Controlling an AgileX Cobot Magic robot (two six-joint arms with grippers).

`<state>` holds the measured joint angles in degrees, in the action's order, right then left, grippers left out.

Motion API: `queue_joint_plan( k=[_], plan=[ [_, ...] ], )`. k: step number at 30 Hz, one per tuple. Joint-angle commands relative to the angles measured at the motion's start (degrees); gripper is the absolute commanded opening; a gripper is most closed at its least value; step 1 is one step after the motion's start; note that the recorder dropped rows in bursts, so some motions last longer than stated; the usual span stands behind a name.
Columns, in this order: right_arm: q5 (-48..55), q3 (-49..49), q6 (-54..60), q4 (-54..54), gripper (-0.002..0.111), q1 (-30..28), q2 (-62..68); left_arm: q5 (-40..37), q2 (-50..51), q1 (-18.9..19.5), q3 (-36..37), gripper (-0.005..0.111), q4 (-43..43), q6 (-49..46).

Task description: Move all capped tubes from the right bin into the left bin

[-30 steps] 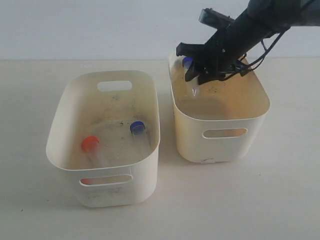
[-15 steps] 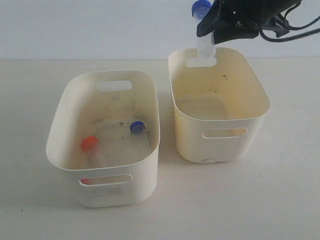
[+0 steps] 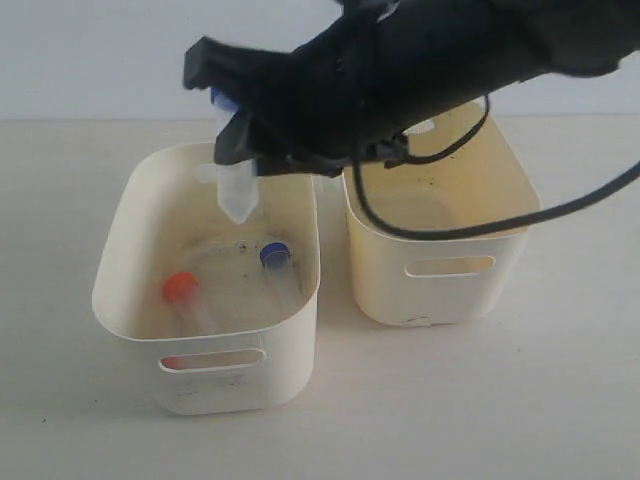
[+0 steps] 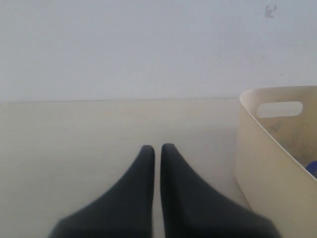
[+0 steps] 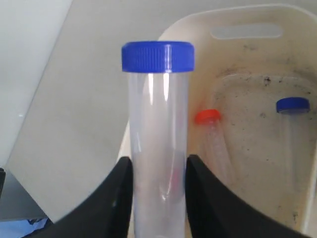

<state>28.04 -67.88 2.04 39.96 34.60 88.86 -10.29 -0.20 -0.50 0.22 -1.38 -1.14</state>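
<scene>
My right gripper (image 3: 245, 160) has reached across the middle and hangs over the far end of the left bin (image 3: 110, 270). It is shut on a blue-capped tube (image 3: 238, 195), held upright with the cap on top; its fingers press the clear tube (image 5: 158, 148) from both sides. On the left bin's smudged floor (image 5: 247, 148) lie an orange-red-capped tube (image 3: 181, 289) and another blue-capped tube (image 3: 274, 255). The yellower right bin (image 3: 500, 210) shows no tube where the arm leaves it visible. My left gripper (image 4: 156, 148) is shut on nothing, over the bare tabletop.
The right arm and its cable (image 3: 560, 205) stretch over the right bin and the gap between the bins. In the left wrist view a cream bin wall (image 4: 267, 163) stands beside the left gripper, with a bit of blue (image 4: 313, 168) inside it.
The right gripper lifted the blue-capped tube out of the right bin, then carried it left. It now hangs above the left bin's far end.
</scene>
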Motion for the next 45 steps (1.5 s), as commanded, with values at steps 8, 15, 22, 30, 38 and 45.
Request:
queue_joint_plan(
  k=[8, 15, 22, 30, 38, 45],
  plan=[
    [-2.6, 0.2, -1.4, -0.2, 0.067, 1.9, 4.1, 0.4, 0.2, -0.1, -0.2, 0.004, -0.1, 0.2],
    [5.2, 0.8, -3.8, -13.5, 0.001, 1.9, -4.2, 0.4, 0.2, -0.1, -0.2, 0.004, -0.1, 0.2],
    [6.0, 13.1, -8.1, -16.7, 0.001, 1.9, -12.3, 0.4, 0.2, -0.1, -0.2, 0.004, -0.1, 0.2],
    [13.1, 19.9, -10.5, -14.9, 0.001, 1.9, -14.3, 0.4, 0.2, -0.1, -0.2, 0.004, -0.1, 0.2],
    [11.8, 19.9, -10.4, -15.1, 0.001, 1.9, -14.3, 0.4, 0.2, -0.1, -0.2, 0.004, -0.1, 0.2],
    [4.7, 20.5, -9.9, -18.5, 0.001, 1.9, -16.8, 0.4, 0.2, -0.1, -0.2, 0.004, -0.1, 0.2]
  ],
)
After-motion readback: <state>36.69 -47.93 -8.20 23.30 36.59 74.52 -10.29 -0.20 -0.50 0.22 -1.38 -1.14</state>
